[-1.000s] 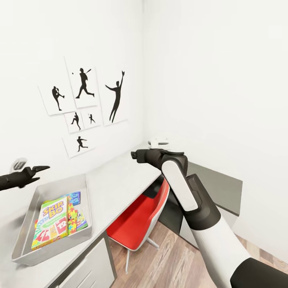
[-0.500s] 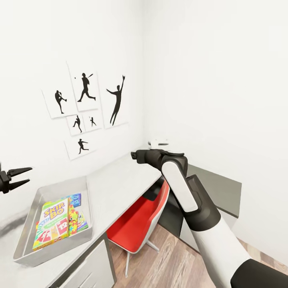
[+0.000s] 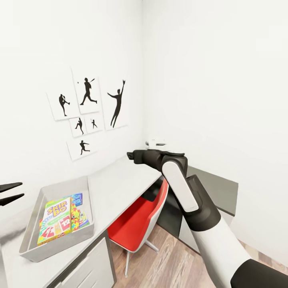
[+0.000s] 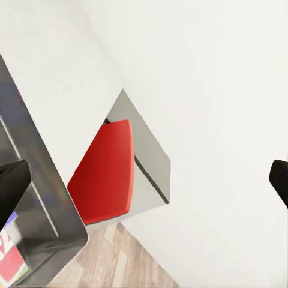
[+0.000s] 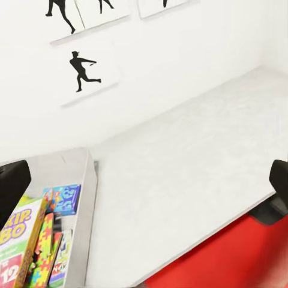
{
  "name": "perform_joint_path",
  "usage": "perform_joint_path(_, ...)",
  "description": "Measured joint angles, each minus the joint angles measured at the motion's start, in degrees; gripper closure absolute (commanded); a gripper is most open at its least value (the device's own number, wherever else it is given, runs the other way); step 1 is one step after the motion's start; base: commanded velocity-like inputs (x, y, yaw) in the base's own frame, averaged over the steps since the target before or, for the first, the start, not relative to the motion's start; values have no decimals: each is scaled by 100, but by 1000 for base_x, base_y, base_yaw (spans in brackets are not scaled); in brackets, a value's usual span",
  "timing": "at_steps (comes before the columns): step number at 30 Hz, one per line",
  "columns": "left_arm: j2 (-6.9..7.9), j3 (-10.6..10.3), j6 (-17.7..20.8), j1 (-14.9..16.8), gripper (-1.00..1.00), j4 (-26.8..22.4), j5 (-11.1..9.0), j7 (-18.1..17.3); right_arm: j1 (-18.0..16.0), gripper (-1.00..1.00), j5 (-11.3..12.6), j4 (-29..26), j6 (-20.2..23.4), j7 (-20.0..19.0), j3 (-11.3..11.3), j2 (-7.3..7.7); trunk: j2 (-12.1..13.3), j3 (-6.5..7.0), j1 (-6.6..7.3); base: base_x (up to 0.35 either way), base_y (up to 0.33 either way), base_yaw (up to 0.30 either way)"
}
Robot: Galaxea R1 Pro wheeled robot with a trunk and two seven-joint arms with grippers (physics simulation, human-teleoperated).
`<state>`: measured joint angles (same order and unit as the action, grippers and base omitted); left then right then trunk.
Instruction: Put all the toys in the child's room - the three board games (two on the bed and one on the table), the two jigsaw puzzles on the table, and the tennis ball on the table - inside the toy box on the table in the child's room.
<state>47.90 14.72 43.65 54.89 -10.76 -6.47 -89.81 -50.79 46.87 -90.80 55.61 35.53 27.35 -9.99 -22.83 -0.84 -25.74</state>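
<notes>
The left gripper (image 3: 10, 193) has pulled back off the toy box (image 3: 82, 235) to the head view's left edge, fingers apart and empty. The Skip-Bo board game (image 3: 56, 220) now lies in the box on the surface (image 3: 120, 182), over a jigsaw puzzle (image 3: 76, 216) and a blue game (image 3: 77, 199). The right gripper (image 3: 132, 156) hovers above the surface; open or closed, I cannot tell. That looks like another toy delivered.

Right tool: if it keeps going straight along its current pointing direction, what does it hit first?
Likely the white wall with the baseball posters, above the toy box. The right tool, open, points over the bare table toward it. Depth is unclear, so it may dip to the tabletop first.
</notes>
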Motion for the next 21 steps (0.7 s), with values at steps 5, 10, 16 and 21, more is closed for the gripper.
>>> perform_joint_path(5, 186, -2, -248, 1, -100, 488, 135, -1, 81, -100, 38, -3, -66, -573, 0, 0, -4, 42, -1, -2, 0, 0)
perform_joint_path(10, 292, 7, -292, 2, -100, 602, 154, -1, 597, -100, 38, -4, -358, -1160, -18, 0, -5, 88, -1, 0, 0, 0)
perform_joint_path(16, 315, 8, -302, 2, -100, 628, 161, -1, 950, -100, 34, -4, -484, -1776, -56, 0, -5, 144, -1, 0, 0, 0)
perform_joint_path(21, 302, 9, -303, 2, -100, 632, 166, -1, 1136, -100, 28, -10, -518, -2104, -71, 0, -5, 191, -1, 0, 0, 0)
